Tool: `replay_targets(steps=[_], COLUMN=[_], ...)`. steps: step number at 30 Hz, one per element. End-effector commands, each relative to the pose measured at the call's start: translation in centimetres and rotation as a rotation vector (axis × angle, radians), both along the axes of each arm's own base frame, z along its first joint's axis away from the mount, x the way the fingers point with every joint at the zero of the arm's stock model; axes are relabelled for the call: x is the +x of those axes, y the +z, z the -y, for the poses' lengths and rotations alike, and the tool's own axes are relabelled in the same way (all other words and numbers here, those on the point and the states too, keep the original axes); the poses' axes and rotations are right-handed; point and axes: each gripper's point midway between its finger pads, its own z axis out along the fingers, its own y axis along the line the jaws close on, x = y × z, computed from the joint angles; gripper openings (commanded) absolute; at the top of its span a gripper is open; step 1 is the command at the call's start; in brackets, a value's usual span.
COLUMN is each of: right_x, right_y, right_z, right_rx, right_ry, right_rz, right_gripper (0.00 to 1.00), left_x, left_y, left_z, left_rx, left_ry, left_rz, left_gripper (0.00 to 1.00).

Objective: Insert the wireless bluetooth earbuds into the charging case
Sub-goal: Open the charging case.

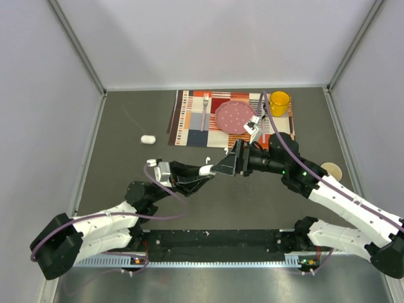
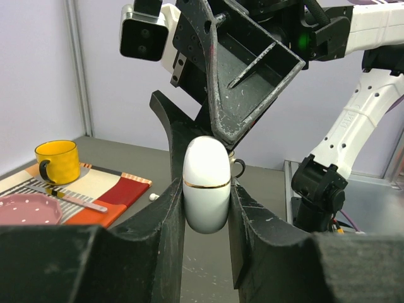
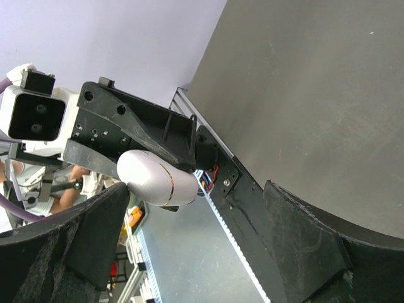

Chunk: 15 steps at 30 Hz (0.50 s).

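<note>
My left gripper (image 1: pixel 203 172) is shut on a white pebble-shaped charging case (image 2: pixel 206 183) with a thin gold seam. The case is closed and held above the dark table. It also shows in the top view (image 1: pixel 206 170) and the right wrist view (image 3: pixel 154 178). My right gripper (image 1: pixel 221 167) is open and empty, its jaws wide apart. It faces the case, which lies close to one of its fingers (image 3: pixel 95 227). A tiny white earbud (image 2: pixel 153 197) lies on the table near the placemat's corner. Two small white specks (image 1: pixel 207 158) lie there in the top view.
A striped placemat (image 1: pixel 189 120) at the back holds a pink plate (image 1: pixel 235 116), a fork (image 1: pixel 205 108) and a yellow mug (image 1: pixel 279 102). A second white pebble-like case (image 1: pixel 147 139) lies at the left. A tan disc (image 1: pixel 331 169) lies at the right.
</note>
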Motion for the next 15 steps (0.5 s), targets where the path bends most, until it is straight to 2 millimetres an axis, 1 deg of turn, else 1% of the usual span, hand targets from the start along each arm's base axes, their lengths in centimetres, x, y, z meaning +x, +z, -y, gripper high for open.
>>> replay_targets(steps=[1, 5, 9, 15], right_x=[-0.64, -1.28, -1.55, -0.79], right_y=[1.11, 1.12, 1.1, 0.22], right_z=[-0.54, -0.36, -0.23, -0.01], right_rx=[0.034, 0.022, 0.024, -0.007], right_ry=[0.037, 0.069, 0.076, 0.032], right_rz=[0.037, 0.065, 0.069, 0.062], right_gripper=[0.88, 0.88, 0.87, 0.87], left_x=[-0.56, -0.25, -0.44, -0.82], left_y=[3.39, 3.53, 3.78, 4.24], left_z=[-0.43, -0.73, -0.65, -0.43], left_rx=[-0.093, -0.107, -0.107, -0.111], left_ry=[-0.013, 0.011, -0.001, -0.028], left_rz=[0.061, 0.055, 0.065, 0.07], left_gripper=[0.0, 0.0, 0.0, 0.0])
